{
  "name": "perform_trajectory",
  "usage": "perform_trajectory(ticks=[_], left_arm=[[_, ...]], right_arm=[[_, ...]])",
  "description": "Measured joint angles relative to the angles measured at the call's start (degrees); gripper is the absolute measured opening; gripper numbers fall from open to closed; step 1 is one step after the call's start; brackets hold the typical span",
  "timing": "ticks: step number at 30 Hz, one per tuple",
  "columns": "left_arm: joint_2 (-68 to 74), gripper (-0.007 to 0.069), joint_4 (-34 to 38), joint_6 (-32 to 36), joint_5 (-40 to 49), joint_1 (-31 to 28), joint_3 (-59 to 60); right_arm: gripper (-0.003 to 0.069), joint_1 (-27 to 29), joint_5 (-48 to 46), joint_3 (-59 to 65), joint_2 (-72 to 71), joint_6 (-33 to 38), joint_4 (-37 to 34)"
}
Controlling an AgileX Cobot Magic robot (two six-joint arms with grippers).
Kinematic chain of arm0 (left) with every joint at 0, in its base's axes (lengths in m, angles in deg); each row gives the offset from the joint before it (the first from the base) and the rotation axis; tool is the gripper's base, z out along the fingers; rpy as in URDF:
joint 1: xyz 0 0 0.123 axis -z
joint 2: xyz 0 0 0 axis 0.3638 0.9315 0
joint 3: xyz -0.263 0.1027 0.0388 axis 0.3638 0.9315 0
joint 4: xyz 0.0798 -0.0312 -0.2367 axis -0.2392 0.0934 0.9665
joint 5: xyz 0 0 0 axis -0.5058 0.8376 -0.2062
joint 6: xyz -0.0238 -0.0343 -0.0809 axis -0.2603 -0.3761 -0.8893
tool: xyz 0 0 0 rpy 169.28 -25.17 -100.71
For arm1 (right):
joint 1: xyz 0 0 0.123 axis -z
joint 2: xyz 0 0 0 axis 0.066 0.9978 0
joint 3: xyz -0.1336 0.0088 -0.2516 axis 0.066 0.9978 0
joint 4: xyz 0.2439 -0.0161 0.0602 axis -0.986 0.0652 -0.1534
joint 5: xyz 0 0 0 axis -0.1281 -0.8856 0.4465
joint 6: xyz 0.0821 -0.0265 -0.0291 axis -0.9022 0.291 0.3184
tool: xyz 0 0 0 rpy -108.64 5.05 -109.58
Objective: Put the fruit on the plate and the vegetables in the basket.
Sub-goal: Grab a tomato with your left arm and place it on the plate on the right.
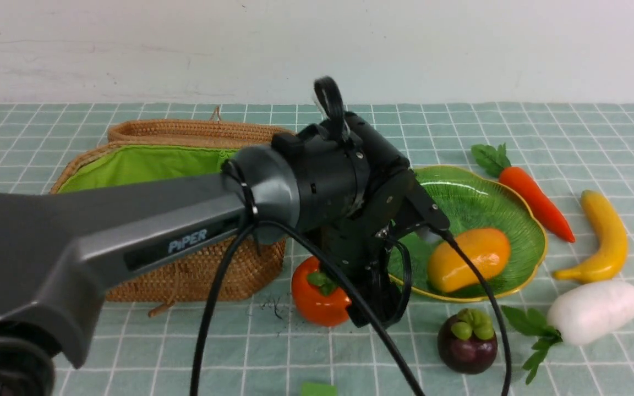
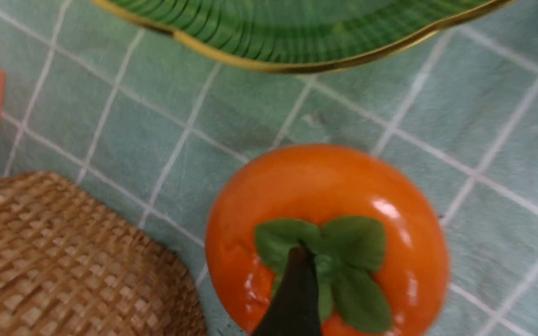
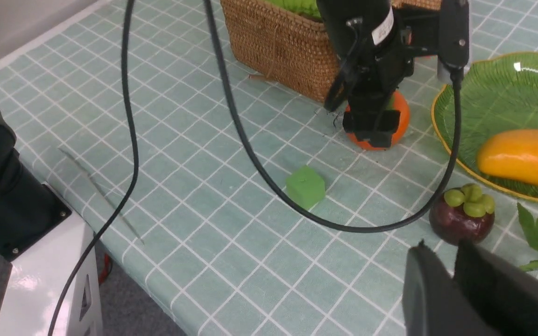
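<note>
The persimmon [image 1: 311, 305] is sitting on the checked tablecloth [image 1: 130, 352], just beside the plate [image 1: 476, 198] and to the right of the basket [image 1: 196, 275], so it is not resting on the dish yet. Your left gripper [image 3: 371, 130] is hanging right over it with its fingers spread wide. One fingertip [image 2: 292, 289] is lying over the green leaf cap, though you cannot tell whether it is touching, and the other is showing well off to the side, so nothing is being grasped. The mango [image 1: 468, 258] is lying on the plate. The mangosteen [image 1: 466, 341] is standing on the cloth near the plate's front rim, with the radish [image 1: 595, 311] beside it, and the banana [image 1: 606, 236] and carrot [image 1: 537, 201] are lying beyond the plate's right edge. Your right gripper [image 3: 446, 270] is hovering well away from the mangosteen, fingers drawn close together and carrying nothing. A green cube [image 3: 305, 186] is sitting on the cloth nearer you.
</note>
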Motion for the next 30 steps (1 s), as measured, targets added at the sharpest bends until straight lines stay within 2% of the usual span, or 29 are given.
perform_trajectory(ticks=[6, 13, 15, 22, 30], left_arm=[[3.3, 0.0595, -5.8, -1.0, -0.6, 0.0, -0.3], [4.1, 0.0544, -9.2, -1.8, -1.7, 0.0, -0.3], [4.1, 0.0488, -9.6, -4.4, -2.1, 0.0, -0.3], [3.7, 0.0484, -9.5, -8.3, -1.9, 0.5, -0.3], [-2.8, 0.0484, -8.0, -10.4, 0.1, 6.2, -3.3]], right_arm=[[0.0101, 0.0, -0.2, 0.0, 0.0, 0.0, 0.0], [0.0106, 0.0, -0.3, 0.0, 0.0, 0.0, 0.1], [0.0106, 0.0, -0.3, 0.0, 0.0, 0.0, 0.1], [0.0106, 0.0, -0.3, 0.0, 0.0, -0.2, 1.3], [0.0108, 0.0, 2.4, 0.0, 0.0, -8.0, 10.9]])
